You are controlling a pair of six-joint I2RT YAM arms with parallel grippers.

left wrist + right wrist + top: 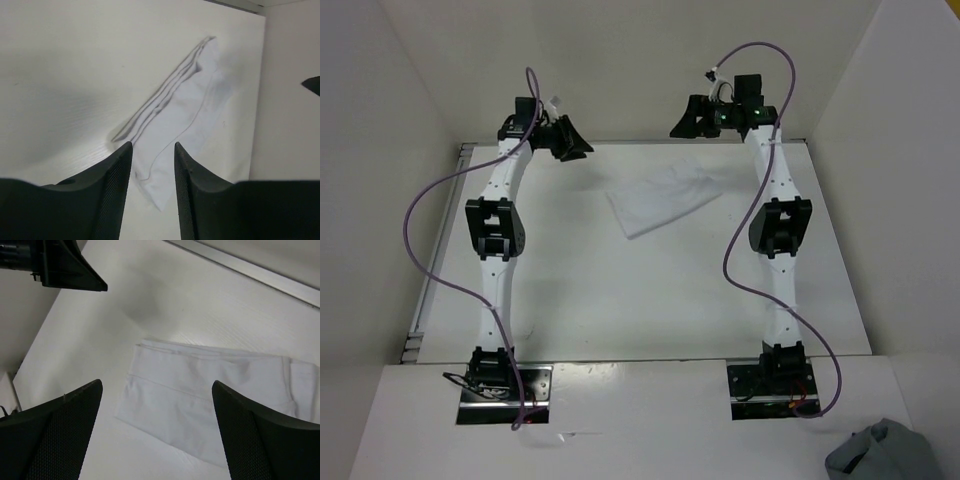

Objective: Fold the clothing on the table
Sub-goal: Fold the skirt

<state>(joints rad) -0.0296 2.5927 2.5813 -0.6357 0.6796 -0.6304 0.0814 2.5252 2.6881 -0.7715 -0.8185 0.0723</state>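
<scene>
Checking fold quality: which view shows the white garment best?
Right wrist: the white garment is large, seams clear, right end partly behind the finger. Left wrist: oblique, foreshortened. Top external: whole but small.

The left arm (492, 285) and right arm (779, 285) were white tubes with black joint housings, each trailing a purple cable (757, 44), with black mesh-textured fingers (107, 200) and metal base plates (535, 395).

Clothing (200, 405), right end partly behind finger
</scene>
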